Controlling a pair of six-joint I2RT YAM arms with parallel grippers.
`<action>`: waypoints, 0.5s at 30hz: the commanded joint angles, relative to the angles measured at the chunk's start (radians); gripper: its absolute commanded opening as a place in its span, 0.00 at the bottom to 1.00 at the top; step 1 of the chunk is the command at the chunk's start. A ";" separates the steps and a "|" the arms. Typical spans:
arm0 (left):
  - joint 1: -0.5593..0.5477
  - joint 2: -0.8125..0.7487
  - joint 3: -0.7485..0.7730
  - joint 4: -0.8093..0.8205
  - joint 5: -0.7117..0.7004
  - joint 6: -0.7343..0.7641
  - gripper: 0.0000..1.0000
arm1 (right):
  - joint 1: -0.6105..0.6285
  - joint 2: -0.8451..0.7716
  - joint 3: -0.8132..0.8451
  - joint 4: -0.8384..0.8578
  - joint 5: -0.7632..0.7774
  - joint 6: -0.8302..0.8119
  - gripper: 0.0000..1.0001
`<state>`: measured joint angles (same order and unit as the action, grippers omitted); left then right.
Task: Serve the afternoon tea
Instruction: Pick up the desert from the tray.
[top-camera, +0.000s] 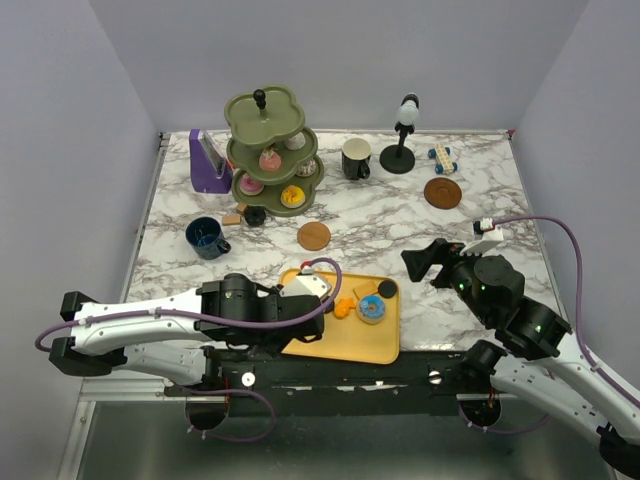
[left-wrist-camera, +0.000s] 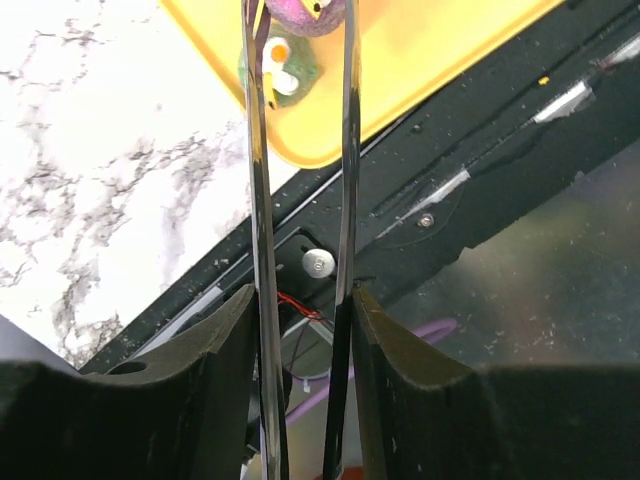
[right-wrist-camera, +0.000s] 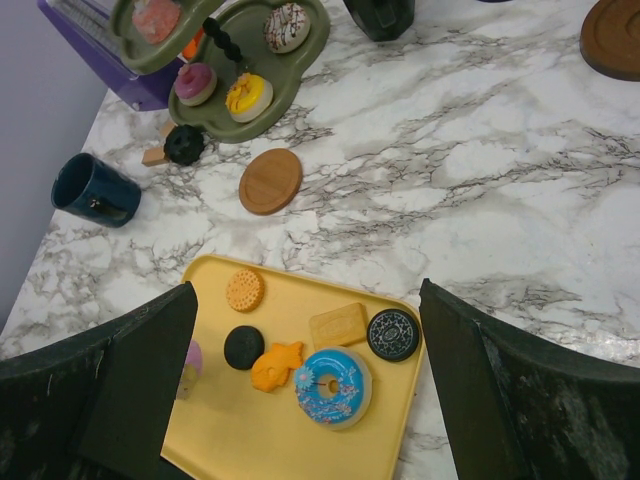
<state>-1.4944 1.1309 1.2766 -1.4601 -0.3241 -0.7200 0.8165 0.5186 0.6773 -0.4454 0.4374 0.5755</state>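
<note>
Top external view: the olive-green three-tier stand (top-camera: 270, 150) rises at the far left of the marble bench (top-camera: 400, 220), with treats on its lower tiers. The purple holder (top-camera: 207, 163) is just to its left and the black cream-lined mug (top-camera: 355, 158) to its right. The dark-blue mug (top-camera: 205, 238) sits nearer you on the left. One brown coaster (top-camera: 314, 236) lies mid-bench and a second coaster (top-camera: 442, 192) lies far right. The yellow tray (top-camera: 372, 340) lies at the near edge, between your two arms.

Left wrist view: your left tool (left-wrist-camera: 300, 30) reaches over the tray's near-left corner. Its thin fingers (left-wrist-camera: 256, 150) stand a little apart, with a purple treat (left-wrist-camera: 305, 12) between their tips at the top edge of the picture. You cannot tell whether they press on it. A green piece with white and yellow spots (left-wrist-camera: 278, 75) lies on the tray just beside it.

Right wrist view: your right tool (top-camera: 422, 260) hangs above the bench just right of the tray, fingers spread wide, holding nothing. On the tray lie a blue doughnut (right-wrist-camera: 333, 387), a black sandwich biscuit (right-wrist-camera: 393, 334), a square biscuit (right-wrist-camera: 338, 325), an orange fish-shaped piece (right-wrist-camera: 277, 365), a small black biscuit (right-wrist-camera: 243, 347) and a round biscuit (right-wrist-camera: 244, 290). A black ring-shaped treat (right-wrist-camera: 184, 145) lies on the bench just near of the stand.
</note>
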 joint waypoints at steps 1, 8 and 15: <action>-0.002 -0.022 0.066 -0.088 -0.131 -0.040 0.40 | 0.005 -0.008 -0.012 -0.003 0.026 -0.002 1.00; 0.084 -0.038 0.139 -0.137 -0.252 -0.043 0.40 | 0.004 -0.012 -0.012 -0.001 0.024 -0.002 1.00; 0.332 -0.084 0.123 0.026 -0.293 0.104 0.38 | 0.004 -0.035 -0.015 0.002 0.025 0.001 1.00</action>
<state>-1.2774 1.0729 1.3998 -1.5311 -0.5518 -0.7139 0.8165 0.5026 0.6765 -0.4454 0.4374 0.5758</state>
